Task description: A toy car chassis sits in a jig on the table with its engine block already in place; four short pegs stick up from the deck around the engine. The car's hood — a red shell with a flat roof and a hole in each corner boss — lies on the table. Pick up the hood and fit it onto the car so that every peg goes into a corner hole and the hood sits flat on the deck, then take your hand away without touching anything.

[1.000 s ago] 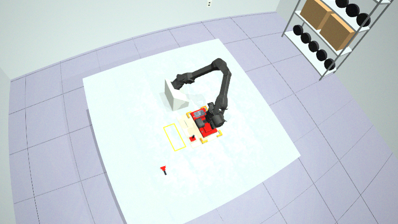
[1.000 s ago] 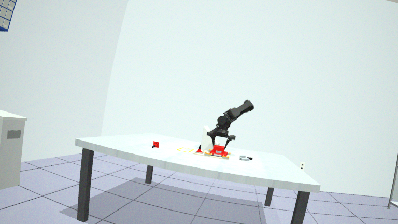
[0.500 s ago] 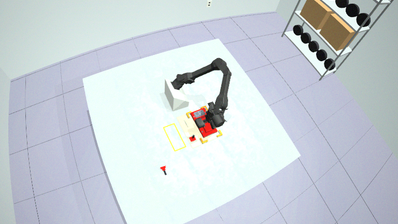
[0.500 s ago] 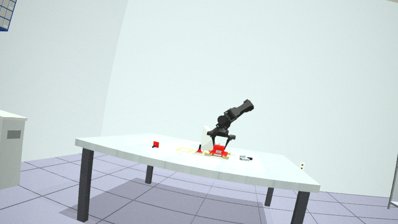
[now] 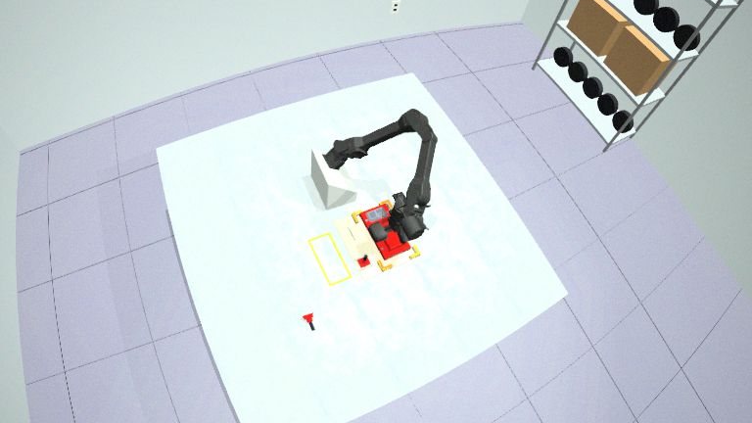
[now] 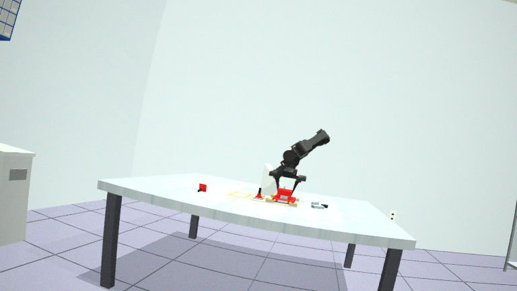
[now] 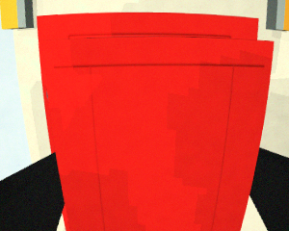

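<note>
The red hood (image 7: 159,135) (image 6: 285,191) fills the middle of the wrist view. My gripper (image 7: 156,159) (image 6: 285,190) is shut on it, a black finger at each side. The hood is over the red chassis (image 7: 55,31) (image 5: 396,254), whose edge shows beyond it, reaching farther left in the wrist view. The chassis is in the cream jig (image 5: 348,234) (image 7: 275,63) with yellow corner blocks. A grey part (image 5: 377,213) shows at one end of the car. Pegs, corner holes and any gap between hood and deck cannot be made out.
A small red part with a black stem (image 5: 363,260) (image 6: 258,195) stands at the jig's side. Another red and black piece (image 5: 308,319) (image 6: 202,187) lies farther off. A yellow outline (image 5: 319,261) marks the table. A white wedge (image 5: 328,182) stands by the arm's base. Grey pieces (image 6: 317,205) lie beyond the jig.
</note>
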You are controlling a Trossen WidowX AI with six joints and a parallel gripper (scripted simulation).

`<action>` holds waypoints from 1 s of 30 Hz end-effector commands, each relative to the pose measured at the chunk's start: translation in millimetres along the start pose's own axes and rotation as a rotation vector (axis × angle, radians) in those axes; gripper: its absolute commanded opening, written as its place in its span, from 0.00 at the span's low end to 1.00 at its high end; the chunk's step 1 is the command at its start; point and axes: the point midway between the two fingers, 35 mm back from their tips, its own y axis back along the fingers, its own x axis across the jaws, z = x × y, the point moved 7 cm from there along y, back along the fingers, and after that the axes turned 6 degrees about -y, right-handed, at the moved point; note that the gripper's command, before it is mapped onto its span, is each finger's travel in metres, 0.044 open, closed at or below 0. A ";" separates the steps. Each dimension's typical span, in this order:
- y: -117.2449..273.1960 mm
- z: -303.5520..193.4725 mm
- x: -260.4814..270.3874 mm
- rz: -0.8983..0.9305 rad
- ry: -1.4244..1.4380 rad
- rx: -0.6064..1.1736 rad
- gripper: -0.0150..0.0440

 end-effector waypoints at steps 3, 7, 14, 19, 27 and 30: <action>-0.9 -1.3 -0.5 0.002 -0.007 0.002 0.25; -0.9 -1.3 -0.5 0.002 -0.007 0.002 0.25; -1.9 -1.3 -0.5 0.002 -0.007 0.002 0.25; -3.8 -1.1 -0.4 0.002 -0.007 0.002 0.25; -7.1 -1.0 -0.4 0.002 -0.007 0.002 0.25; -8.3 -0.9 -0.4 0.002 -0.007 0.002 0.25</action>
